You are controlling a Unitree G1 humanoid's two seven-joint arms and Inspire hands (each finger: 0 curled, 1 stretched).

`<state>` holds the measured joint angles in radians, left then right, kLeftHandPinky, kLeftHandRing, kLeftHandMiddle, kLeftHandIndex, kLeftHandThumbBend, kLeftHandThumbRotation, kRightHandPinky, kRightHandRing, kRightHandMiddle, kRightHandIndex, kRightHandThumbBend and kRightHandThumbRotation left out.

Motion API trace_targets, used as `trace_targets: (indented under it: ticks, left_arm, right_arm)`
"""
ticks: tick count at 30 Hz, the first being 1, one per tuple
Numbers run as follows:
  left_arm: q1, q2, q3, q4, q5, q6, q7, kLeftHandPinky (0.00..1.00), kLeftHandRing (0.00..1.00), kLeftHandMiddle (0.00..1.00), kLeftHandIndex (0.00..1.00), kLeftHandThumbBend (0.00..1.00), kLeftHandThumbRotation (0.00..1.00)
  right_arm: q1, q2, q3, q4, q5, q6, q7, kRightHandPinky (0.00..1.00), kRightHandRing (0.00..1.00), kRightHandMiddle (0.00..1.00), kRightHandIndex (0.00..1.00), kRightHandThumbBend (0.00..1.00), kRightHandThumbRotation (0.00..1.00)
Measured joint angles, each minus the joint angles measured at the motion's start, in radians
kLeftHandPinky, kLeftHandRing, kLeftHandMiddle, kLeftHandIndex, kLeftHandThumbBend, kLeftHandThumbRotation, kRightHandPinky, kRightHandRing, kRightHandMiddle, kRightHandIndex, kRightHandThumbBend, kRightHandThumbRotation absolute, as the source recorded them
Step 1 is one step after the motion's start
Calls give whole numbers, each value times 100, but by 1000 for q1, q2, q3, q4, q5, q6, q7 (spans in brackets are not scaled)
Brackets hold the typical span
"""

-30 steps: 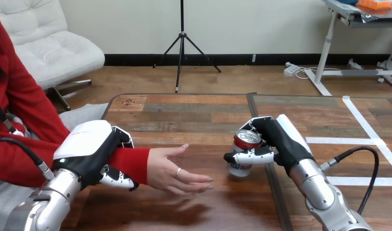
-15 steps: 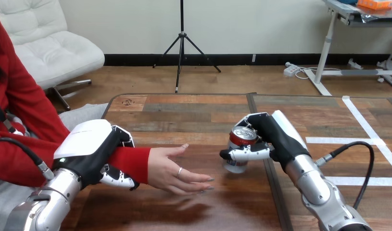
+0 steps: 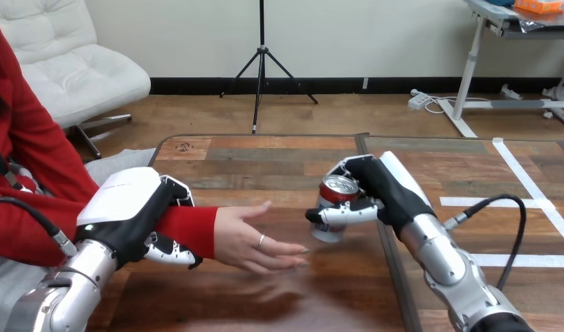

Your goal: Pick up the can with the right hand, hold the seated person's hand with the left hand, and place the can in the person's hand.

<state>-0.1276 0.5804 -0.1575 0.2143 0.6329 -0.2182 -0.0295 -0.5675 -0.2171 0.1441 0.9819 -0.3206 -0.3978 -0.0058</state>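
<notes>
In the head view, much of the grasping is covered. The left hand's white back shell lies over the person's wrist, which sits inside a red sleeve. Only the thumb shows beneath the sleeve, on the near side of the wrist. The right hand hides the far side of the can: its thumb crosses the can's front and its fingers close round the back, gripping it. Whether the can's base clears the table is hard to make out, since the lower rim blends into the shadow under it.

The person's hand lies between the two robot hands, low over the table, open, with its fingertips reaching toward the can. The can is just beside those fingertips and does not touch them. Nothing lies between them. White tape lines mark the table at the right, beyond the right arm.

The can's long axis is near upright, silver top up, leaning slightly toward the right hand's palm.
</notes>
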Motion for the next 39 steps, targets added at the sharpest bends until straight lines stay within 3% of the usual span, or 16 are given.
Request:
trace_targets:
  ticks: [39]
  left_arm:
    - [-29, -32, 16, -16, 0, 0, 10, 26, 31, 36, 36, 79, 0]
  right_arm:
    - [-29, 62, 30, -146, -1, 0, 6, 30, 34, 40, 44, 69, 0]
